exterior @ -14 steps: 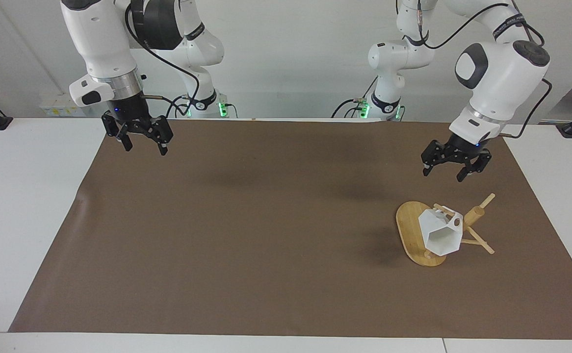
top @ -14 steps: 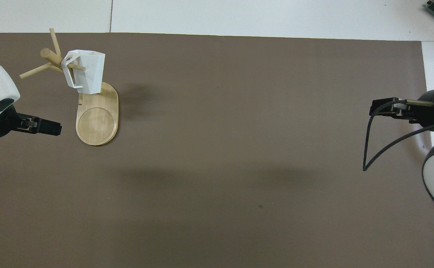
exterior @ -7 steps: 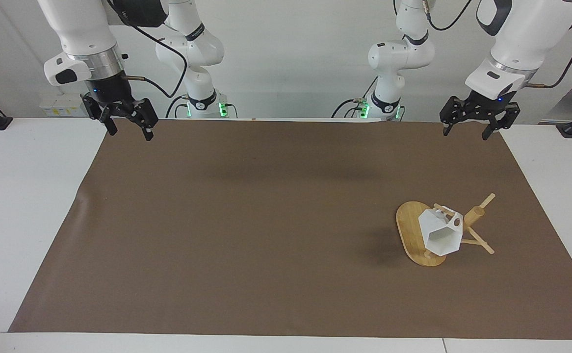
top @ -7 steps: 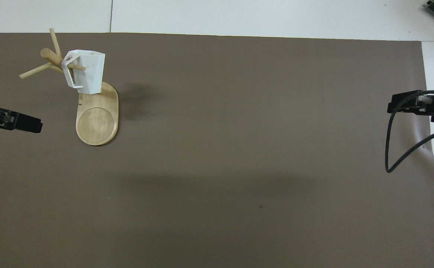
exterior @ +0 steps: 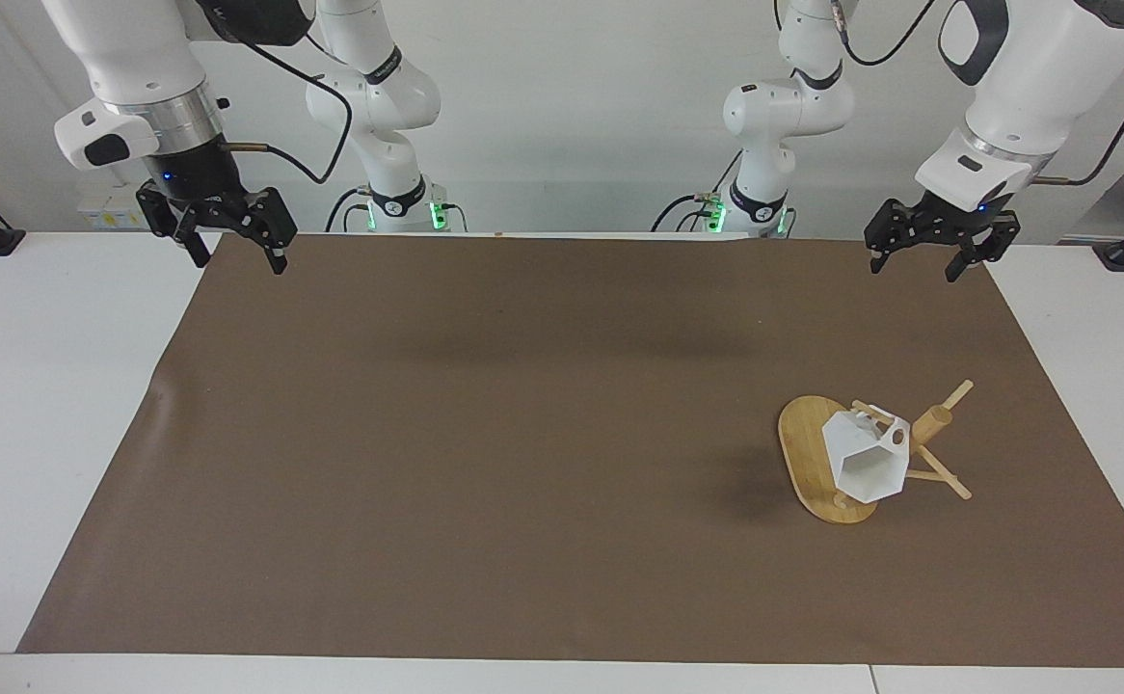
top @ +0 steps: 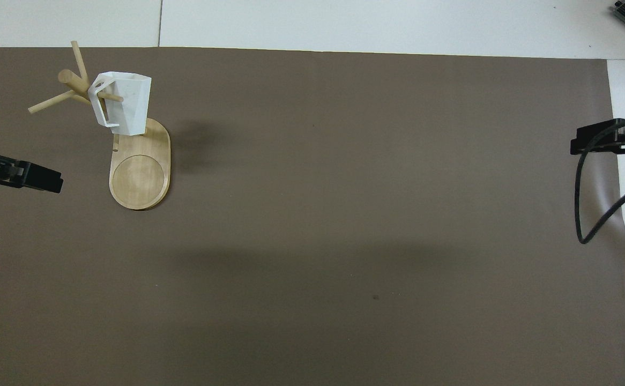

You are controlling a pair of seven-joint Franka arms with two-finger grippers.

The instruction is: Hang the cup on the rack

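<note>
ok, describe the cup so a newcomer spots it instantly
On the brown mat, toward the left arm's end, stands a bamboo rack. The cup hangs by its handle on one peg. It is the only white thing there, faceted with a hexagonal rim.

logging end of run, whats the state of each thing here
small white faceted cup: hanging by its handle on a rack peg
light bamboo mug rack: upright on the brown mat
left pincer: open, empty, raised
right pincer: open, empty, raised

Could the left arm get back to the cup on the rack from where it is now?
Probably yes. The left tool is open and raised at that end of the table, and nothing lies between it and the cup hanging on the rack.
</note>
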